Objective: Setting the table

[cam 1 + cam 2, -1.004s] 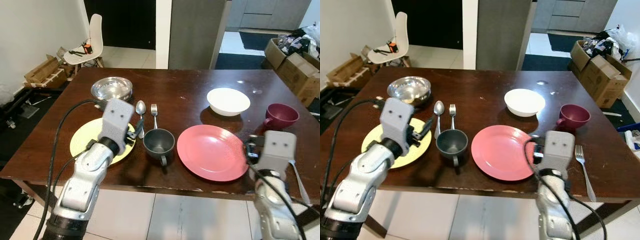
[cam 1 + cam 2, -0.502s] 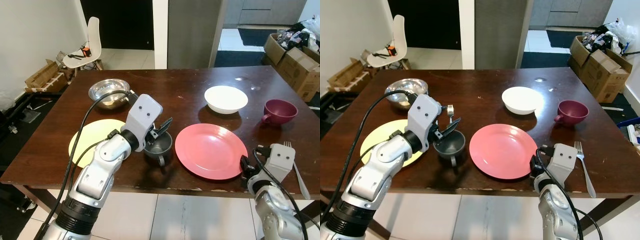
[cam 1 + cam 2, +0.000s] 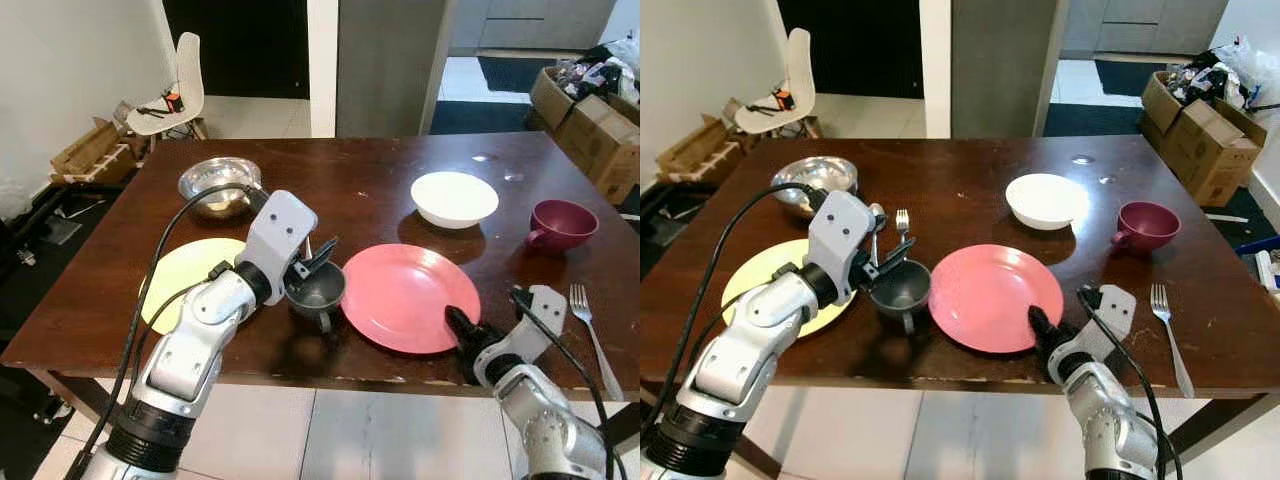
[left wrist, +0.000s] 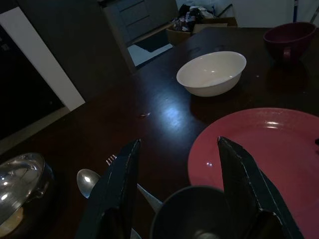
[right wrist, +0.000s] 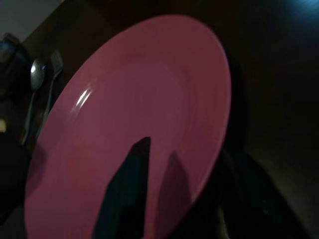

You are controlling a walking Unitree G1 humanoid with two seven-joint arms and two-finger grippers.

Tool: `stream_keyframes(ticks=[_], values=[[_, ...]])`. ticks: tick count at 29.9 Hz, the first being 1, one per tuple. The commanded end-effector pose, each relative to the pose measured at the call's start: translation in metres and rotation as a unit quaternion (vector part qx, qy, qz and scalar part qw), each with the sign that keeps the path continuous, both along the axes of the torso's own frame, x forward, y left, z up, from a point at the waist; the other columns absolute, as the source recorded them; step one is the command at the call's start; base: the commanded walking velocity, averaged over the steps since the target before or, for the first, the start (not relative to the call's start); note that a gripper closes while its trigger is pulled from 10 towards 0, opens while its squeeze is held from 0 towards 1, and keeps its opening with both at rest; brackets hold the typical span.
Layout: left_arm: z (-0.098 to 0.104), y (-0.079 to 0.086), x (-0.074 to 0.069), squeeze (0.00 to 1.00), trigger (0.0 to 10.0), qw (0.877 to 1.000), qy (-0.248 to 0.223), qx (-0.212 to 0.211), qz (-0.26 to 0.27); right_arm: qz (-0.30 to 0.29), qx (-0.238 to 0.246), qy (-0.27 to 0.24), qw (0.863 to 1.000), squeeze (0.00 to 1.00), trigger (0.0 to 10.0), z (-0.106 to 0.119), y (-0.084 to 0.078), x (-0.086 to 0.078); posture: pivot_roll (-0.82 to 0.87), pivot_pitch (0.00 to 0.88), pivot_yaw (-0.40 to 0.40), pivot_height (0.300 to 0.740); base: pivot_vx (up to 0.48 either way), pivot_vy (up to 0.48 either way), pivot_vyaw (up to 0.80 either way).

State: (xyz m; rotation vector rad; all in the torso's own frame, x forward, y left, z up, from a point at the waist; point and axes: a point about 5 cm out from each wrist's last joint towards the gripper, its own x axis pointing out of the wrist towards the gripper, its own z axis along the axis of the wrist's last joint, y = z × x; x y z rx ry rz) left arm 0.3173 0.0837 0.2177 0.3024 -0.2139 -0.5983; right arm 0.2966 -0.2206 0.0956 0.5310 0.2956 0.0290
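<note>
Dark brown wooden worktop [image 3: 380, 190], seen from the near edge. Left gripper [image 3: 308, 262] hovers at the dark grey handled mug [image 3: 318, 292], jaws spread, one black finger [image 4: 117, 191] on each side of the rim, not visibly pressing it. The mug stands just beside the round pink plate [image 3: 408, 297], about touching its rim, with the round yellow plate [image 3: 182, 282] on its other side (partly hidden behind the left forearm). Behind the mug lie a silver spoon [image 3: 877, 215] and a silver fork [image 3: 904, 222], side by side, and beyond them a shiny steel bowl [image 3: 216, 184]. Right gripper [image 3: 1038, 325] reaches in low from the near edge; its jaws are open around the pink plate's near rim, one finger [image 5: 130, 184] lying on the upper face, the other under the edge. Farther back: a white shallow bowl [image 3: 454, 198] and a maroon cup [image 3: 561, 222], well apart from the plates. A second silver fork [image 3: 590, 333] lies near the worktop's right corner.
</note>
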Motion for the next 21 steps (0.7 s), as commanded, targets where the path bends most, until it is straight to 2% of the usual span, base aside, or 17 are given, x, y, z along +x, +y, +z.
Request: stream_keyframes(ticks=[1,8,9,13,21], values=[[-0.001,0.004,-0.002,0.0,10.0,1.0,0.003,-0.002,0.008,0.025,0.037,0.057,0.997,0.0,0.0,-0.022,0.01,-0.009,0.0,0.025,0.123,0.74,0.0,0.0,0.0],[-0.002,0.006,-0.003,0.0,10.0,1.0,0.004,-0.004,0.014,0.022,0.097,0.067,0.993,0.0,0.0,-0.028,0.013,-0.011,0.0,0.025,0.122,0.74,0.0,0.0,0.0],[-0.003,0.006,-0.003,0.0,10.0,1.0,0.005,-0.006,0.016,0.014,0.138,0.055,0.989,0.0,0.0,-0.024,0.012,-0.01,0.0,0.022,0.124,0.74,0.0,0.0,0.0],[-0.002,0.005,-0.002,0.0,10.0,1.0,0.005,-0.007,0.017,0.004,0.176,0.03,0.984,0.0,0.0,-0.017,0.01,-0.007,-0.01,0.018,0.126,0.74,0.0,0.0,0.0],[-0.002,0.003,-0.002,0.0,10.0,1.0,0.005,-0.01,0.017,-0.044,0.19,-0.036,0.98,0.0,0.0,0.005,-0.006,-0.005,-0.02,0.01,0.129,0.74,0.0,0.0,0.0]])
